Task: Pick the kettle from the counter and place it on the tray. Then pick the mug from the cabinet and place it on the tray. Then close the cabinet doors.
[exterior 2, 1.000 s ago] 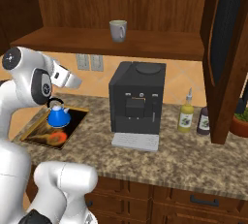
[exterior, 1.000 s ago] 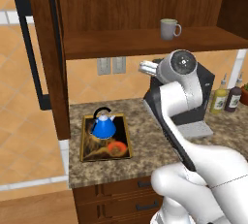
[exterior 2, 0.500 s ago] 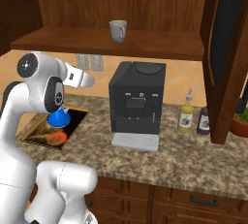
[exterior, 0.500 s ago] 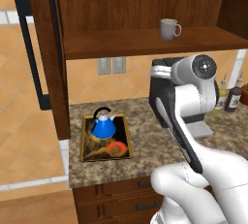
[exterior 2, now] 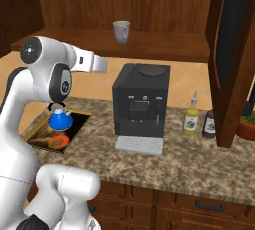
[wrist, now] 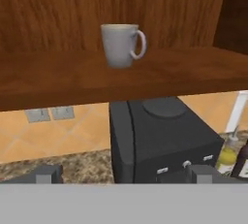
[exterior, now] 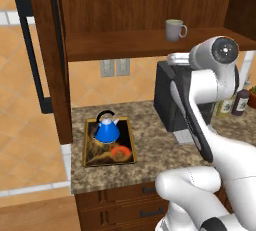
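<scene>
The blue kettle stands on the gold-rimmed tray at the left end of the counter. On the cabinet shelf sits the grey mug, upright, its handle to the right in the hand view. My gripper is open and empty. It hangs above the coffee machine, about level with the shelf and in front of it, pointing at the mug from a distance. Both cabinet doors are swung open.
A black coffee machine stands on the counter right under the mug. Two bottles and a potted plant stand to its right. Wall sockets sit behind the tray.
The arm has swung the hand up and to the right. The gripper stayed open. The kettle has not moved on the tray.
</scene>
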Controlling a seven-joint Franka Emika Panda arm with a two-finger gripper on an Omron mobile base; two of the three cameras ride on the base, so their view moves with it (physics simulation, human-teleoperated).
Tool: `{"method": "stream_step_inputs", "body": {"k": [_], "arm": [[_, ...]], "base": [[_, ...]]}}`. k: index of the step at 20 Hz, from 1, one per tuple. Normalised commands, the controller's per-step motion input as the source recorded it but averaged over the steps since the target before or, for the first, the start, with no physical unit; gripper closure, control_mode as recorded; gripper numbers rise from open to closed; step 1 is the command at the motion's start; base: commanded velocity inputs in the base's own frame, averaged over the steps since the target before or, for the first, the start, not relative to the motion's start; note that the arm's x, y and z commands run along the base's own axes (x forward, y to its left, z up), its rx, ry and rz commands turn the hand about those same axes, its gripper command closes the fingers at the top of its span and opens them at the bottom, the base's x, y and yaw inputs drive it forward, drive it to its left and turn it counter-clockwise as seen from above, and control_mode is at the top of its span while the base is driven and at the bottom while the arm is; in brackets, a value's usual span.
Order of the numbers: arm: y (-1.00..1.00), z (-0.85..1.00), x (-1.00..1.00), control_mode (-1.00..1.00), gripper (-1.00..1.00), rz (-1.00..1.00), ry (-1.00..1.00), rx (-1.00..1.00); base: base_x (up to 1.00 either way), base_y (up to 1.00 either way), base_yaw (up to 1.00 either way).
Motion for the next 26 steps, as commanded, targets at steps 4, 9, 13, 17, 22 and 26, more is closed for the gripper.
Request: {"method": "stream_step_inputs", "body": {"k": [4, 9, 13, 17, 22, 26], "arm": [[-0.53, 0.34, 0.0, -1.0, -1.0, 0.02, 0.0, -0.05], [-0.73, 0.03, 0.0, -1.0, -1.0, 0.11, -0.11, 0.0], [-0.55, -0.02, 0.0, -1.0, -1.0, 0.08, -0.13, 0.07], [-0.27, -0.01, 0.0, -1.0, -1.0, 0.01, -0.07, 0.07], [-0.33, 0.1, 0.0, -1.0, -1.0, 0.01, -0.01, 0.02], [-0.35, 0.2, 0.03, -1.0, -1.0, 0.04, -0.03, 0.01]], "base": [[0.0, 0.0, 0.0], [0.0, 0.0, 0.0], [0.0, 0.0, 0.0], [0.0, 0.0, 0.0], [0.0, 0.0, 0.0], [0.0, 0.0, 0.0]]}}
